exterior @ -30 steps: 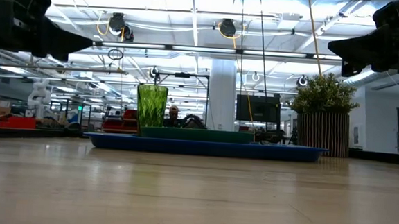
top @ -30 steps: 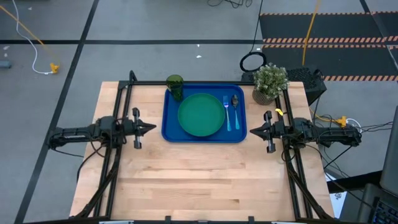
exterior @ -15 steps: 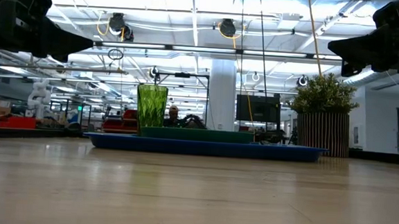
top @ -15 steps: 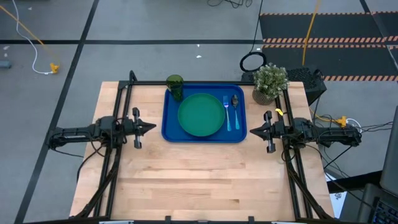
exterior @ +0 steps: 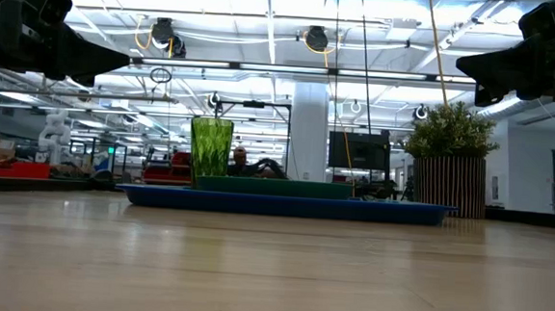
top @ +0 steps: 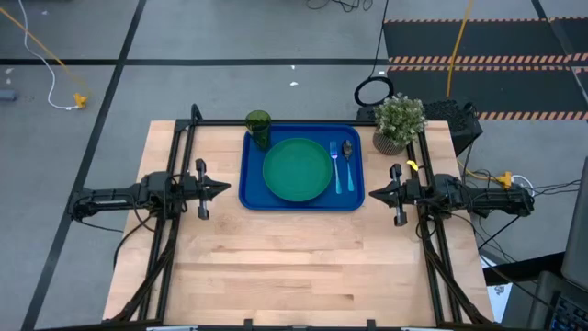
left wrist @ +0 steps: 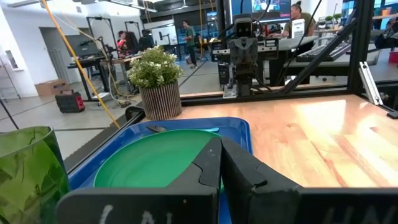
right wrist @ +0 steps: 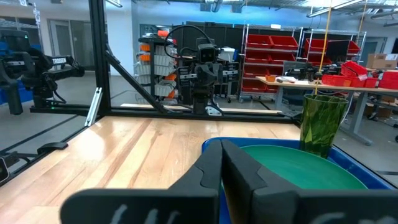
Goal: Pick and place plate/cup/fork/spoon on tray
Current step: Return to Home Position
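Observation:
The blue tray (top: pixel 253 188) lies at the far middle of the table. The green plate (top: pixel 297 169) rests flat in its middle. The dark-green cup (top: pixel 258 127) stands upright at the tray's far left corner. The fork (top: pixel 335 165) and the spoon (top: pixel 348 163) lie side by side on the tray, right of the plate. My left gripper (top: pixel 228 188) hovers shut, level, left of the tray. My right gripper (top: pixel 370 194) hovers shut, level, right of the tray. Both are empty and well above the table in the low view.
A potted plant (top: pixel 399 122) stands at the far right corner of the table, beside the tray. A black frame (top: pixel 193 124) runs along the far edge and down both sides. The near half of the wooden table (top: pixel 294 267) is bare wood.

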You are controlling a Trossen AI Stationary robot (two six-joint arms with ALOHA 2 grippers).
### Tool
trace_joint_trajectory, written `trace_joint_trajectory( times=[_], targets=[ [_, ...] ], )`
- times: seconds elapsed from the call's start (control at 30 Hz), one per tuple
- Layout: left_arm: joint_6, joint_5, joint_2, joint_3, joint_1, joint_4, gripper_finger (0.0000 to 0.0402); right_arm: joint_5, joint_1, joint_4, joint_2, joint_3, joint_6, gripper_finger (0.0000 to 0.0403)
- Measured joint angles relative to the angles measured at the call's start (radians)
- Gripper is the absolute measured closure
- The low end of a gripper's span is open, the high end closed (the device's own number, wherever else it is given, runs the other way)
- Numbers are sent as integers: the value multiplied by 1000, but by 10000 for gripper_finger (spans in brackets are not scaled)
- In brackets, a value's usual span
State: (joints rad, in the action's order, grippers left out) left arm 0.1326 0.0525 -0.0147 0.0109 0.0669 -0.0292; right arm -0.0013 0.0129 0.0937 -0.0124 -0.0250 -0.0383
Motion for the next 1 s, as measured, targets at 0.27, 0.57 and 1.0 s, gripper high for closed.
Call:
trace_joint_trajectory(
  times=[0.27,0.57,1.0],
  targets=[
    [0,0,0,0,0,-1,392,0,0,0,0,0,0,403],
    [0,0,0,0,0,-1,392,0,0,0,0,0,0,403],
    [1,0,0,0,0,-2,392,0,0,0,0,0,0,403]
  ],
)
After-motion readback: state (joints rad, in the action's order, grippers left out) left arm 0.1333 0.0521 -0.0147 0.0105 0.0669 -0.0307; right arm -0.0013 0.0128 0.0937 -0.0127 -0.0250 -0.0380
